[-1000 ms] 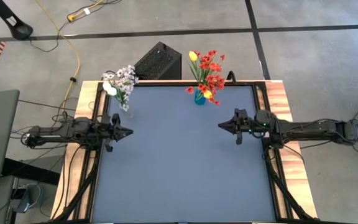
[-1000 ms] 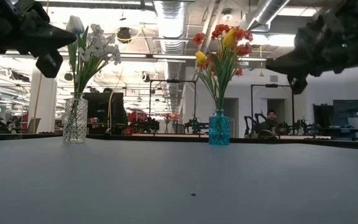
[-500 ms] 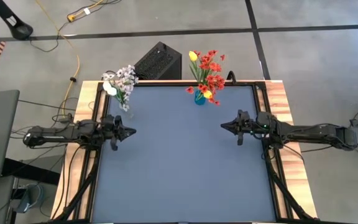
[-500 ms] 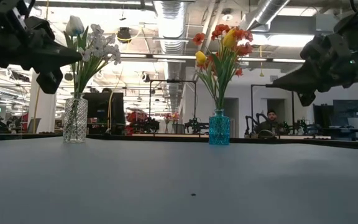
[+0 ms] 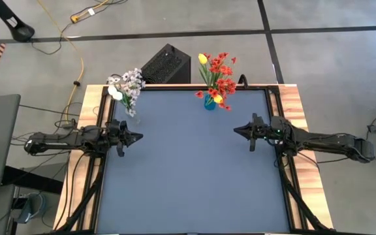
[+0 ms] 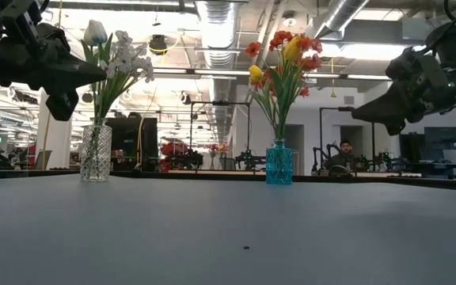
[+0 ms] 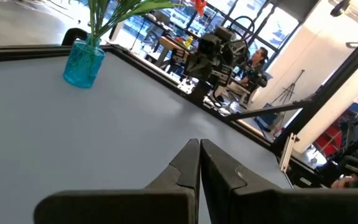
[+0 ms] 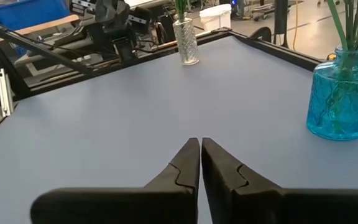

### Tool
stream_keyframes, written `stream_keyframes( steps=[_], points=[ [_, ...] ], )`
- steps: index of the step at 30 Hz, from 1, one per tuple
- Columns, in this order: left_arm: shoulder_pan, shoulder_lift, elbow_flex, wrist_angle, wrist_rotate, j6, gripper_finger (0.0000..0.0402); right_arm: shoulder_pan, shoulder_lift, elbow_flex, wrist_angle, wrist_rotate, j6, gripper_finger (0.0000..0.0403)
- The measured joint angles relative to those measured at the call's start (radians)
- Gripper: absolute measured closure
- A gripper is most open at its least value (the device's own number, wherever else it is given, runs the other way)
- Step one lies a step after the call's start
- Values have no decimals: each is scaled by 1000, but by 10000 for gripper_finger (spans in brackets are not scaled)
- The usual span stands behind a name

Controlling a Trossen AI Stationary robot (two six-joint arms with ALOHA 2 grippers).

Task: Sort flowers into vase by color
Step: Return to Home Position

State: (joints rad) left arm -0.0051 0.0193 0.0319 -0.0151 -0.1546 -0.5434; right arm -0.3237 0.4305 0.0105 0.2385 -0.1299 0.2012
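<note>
The left pincer [image 5: 136, 137] was pressed together, empty, over the bench's [image 5: 188, 189] left side, the right pincer [image 5: 236, 130] likewise closed opposite it, white flowers [image 5: 126, 87] stood in the clear vase [image 6: 96, 153] just beyond the left pincer, red and yellow flowers [image 5: 218, 75] in the blue vase [image 6: 279, 165] beyond the right pincer.

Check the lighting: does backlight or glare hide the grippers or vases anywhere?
Low view: the bright ceiling sits behind the arms, so the left gripper and right gripper read as dark shapes; the clear vase and blue vase are readable. High view: even light, no glare on the table. Wrist views: no glare either.
</note>
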Motion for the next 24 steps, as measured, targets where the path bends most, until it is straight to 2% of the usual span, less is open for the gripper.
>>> stream_keyframes(
  steps=[24],
  points=[
    [0,0,1,-3,1,0,401,0,0,2,-1,0,0,353]
  ],
)
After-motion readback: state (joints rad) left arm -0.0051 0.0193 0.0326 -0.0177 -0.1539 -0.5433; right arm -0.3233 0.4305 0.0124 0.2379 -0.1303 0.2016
